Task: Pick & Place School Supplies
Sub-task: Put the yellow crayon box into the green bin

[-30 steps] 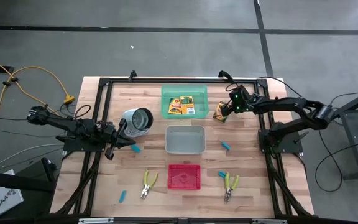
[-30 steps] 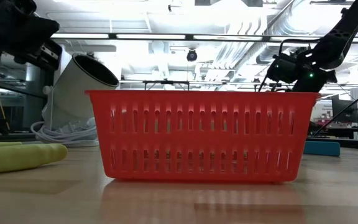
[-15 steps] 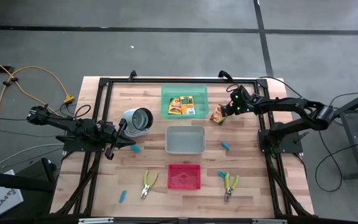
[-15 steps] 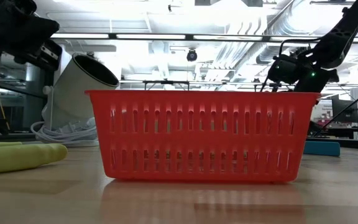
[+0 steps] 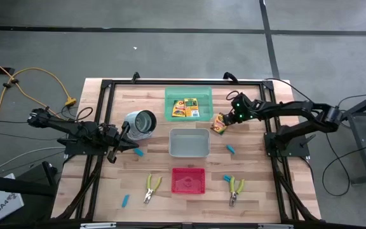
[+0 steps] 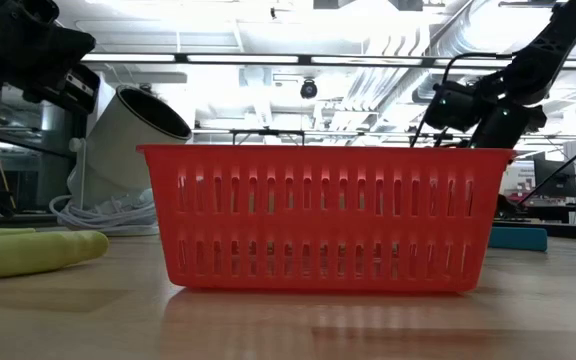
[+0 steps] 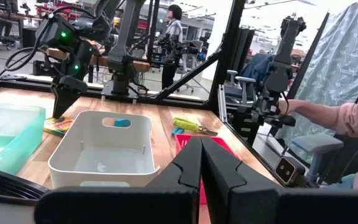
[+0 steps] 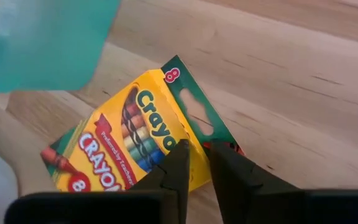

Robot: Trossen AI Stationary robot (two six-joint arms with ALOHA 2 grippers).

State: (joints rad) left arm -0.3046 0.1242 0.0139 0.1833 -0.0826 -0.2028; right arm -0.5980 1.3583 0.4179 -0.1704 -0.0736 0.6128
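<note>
- crayon box (image 5: 219,123) pinched at its edge by right claw (image 5: 225,119); fingers (image 8: 178,163) nearly together on the cardboard, box tilted, over the bench (image 5: 259,191) betw green tray (image 5: 188,93) and grey tray (image 5: 189,142), toward the right edge.
- 2nd crayon box (image 5: 185,107) lies flat inside green tray, near the bench's far edge at the middle.
- left claw (image 5: 132,147) fully closed, holding nothing, near the left edge beside a white cylinder (image 5: 139,123) lying on its side.
- blue piece (image 5: 139,152) on bench just by left claw tip; another (image 5: 126,200) near the front-left corner; one (image 5: 231,149) right of grey tray; one (image 5: 227,178) right of red tray (image 5: 189,180).
- pliers (image 5: 150,188) w/ yellow-green handles left of red tray; 2nd pliers (image 5: 235,189) on its right, toward the front edge.
- left wrist view: person's arm in pink sleeve (image 7: 347,118) beyond the bench.
</note>
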